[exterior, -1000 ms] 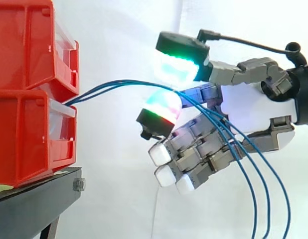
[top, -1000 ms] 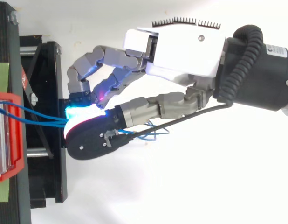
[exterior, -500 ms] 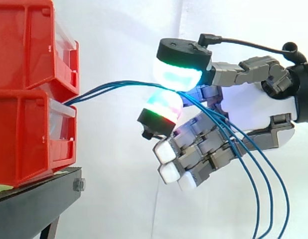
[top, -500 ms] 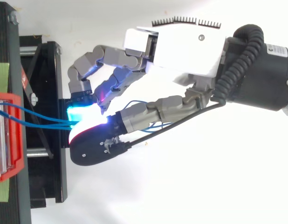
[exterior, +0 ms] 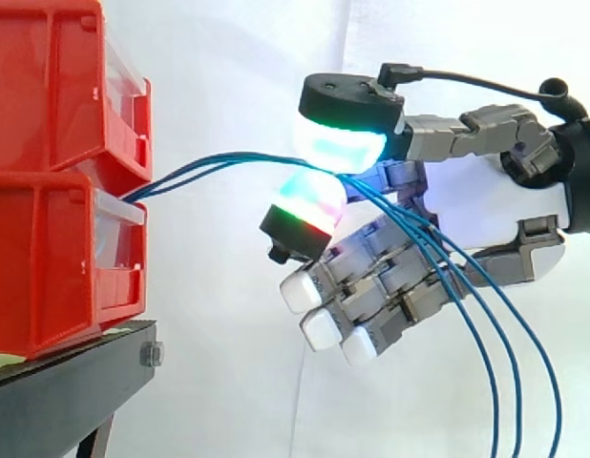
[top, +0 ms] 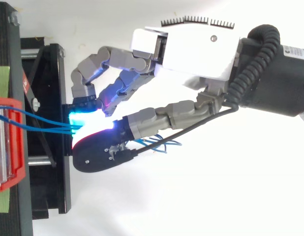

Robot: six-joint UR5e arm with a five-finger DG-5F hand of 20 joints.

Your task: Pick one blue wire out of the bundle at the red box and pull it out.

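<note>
Three thin blue wires point(exterior: 219, 162) leave the gap between the two stacked red bins point(exterior: 47, 258) and arc right to my hand point(exterior: 486, 205). There they run between a green-cyan glowing pad point(exterior: 341, 143) above and a red-green glowing pad point(exterior: 309, 198) below, which press together on them. Past the pinch the wires hang down to the lower right. The other fingers are curled under, white pads point(exterior: 319, 329) facing left. From above, the hand point(top: 191, 49) reaches in from the right and the wires point(top: 44, 125) stretch from the red bin point(top: 7, 147) to the glowing pads.
The bins stand on a black stand point(exterior: 66, 382) at the left, seen from above as a black frame point(top: 48, 73). A white curtain is behind. Slack wire loops point(top: 157, 143) lie under the hand.
The upper glowing pad has come down onto the wires, closing the gap to the lower pad. The top curled finger shifted slightly left. The hanging wires swung a little.
</note>
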